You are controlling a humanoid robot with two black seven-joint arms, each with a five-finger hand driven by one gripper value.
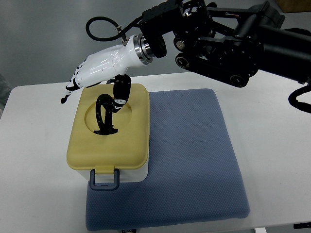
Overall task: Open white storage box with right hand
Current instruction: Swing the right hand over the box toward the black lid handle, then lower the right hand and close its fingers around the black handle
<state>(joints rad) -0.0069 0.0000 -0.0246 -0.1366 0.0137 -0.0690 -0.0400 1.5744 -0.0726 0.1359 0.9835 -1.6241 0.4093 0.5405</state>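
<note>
Reaching in from the upper right, the right arm [228, 46] stretches its black jointed links across the back of the table [39, 145]; at its end sits the white right hand [97, 68], poised over the far side of the storage box [109, 131]; a black cable [104, 26] loops up behind the wrist.

The box sits at the left edge of a blue-grey mat [189, 160], partly on it, on the white table; its white body [136, 174] shows only as a sliver under the wide pale-yellow lid [87, 145], which is down and seated; a grey-blue latch [104, 179] hangs at the near side; a black handle [104, 116] stands up from a round hollow in the middle of the lid.

The hand's fingers [70, 87] point out past the box's far left corner, loosely extended and gripping nothing; the thumb [120, 92], dark at the tip, drops down beside the raised handle, very close to it; whether it actually touches the handle I cannot tell from here. Nothing is pinched that I can see.

The left arm is nowhere in sight.
</note>
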